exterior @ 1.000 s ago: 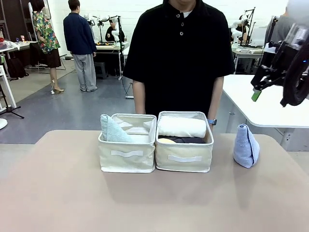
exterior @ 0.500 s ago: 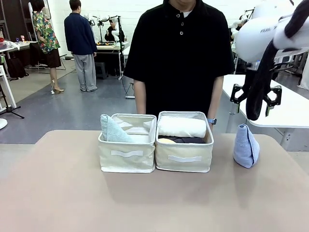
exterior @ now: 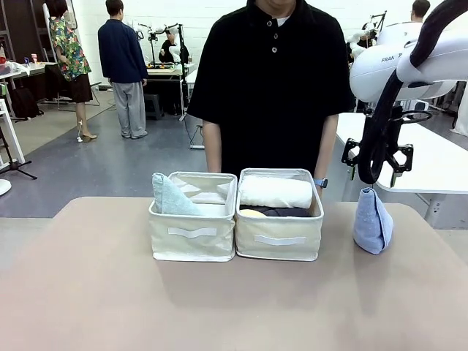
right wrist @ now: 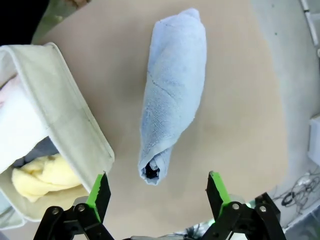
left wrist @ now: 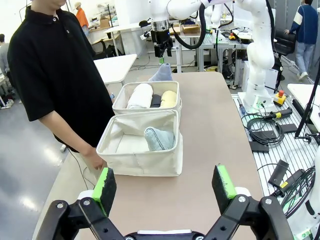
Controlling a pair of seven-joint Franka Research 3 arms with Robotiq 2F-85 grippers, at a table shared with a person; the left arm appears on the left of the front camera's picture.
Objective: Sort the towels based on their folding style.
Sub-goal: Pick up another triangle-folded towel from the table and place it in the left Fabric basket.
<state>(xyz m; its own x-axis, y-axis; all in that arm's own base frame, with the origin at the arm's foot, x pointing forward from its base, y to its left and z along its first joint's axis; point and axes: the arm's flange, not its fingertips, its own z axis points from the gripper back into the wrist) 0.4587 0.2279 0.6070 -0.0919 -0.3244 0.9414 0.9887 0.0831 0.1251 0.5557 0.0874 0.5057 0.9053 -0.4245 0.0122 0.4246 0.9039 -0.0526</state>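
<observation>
A light blue cone-shaped towel [exterior: 373, 221] stands on the table to the right of the two bins. My right gripper [exterior: 377, 174] hangs open just above it, pointing down, and touches nothing. In the right wrist view the towel [right wrist: 172, 90] lies ahead, between the open fingers [right wrist: 100, 192]. The left bin [exterior: 194, 238] holds a pale blue cone towel [exterior: 172, 196]. The right bin [exterior: 279, 238] holds a white roll [exterior: 276, 192], a yellow roll [exterior: 252, 213] and a dark grey roll [exterior: 285, 212]. My left gripper [left wrist: 164, 182] is open and empty, well back from the bins [left wrist: 142, 160].
A person in a black shirt [exterior: 270, 80] stands at the table's far edge, right behind the bins, arms down. The tan table [exterior: 110, 292] is bare in front of and to the left of the bins. Other tables and people stand farther back.
My right arm has swung in from the right and come down over the light blue towel, gripper now pointing at it. Bins and towels have not moved.
</observation>
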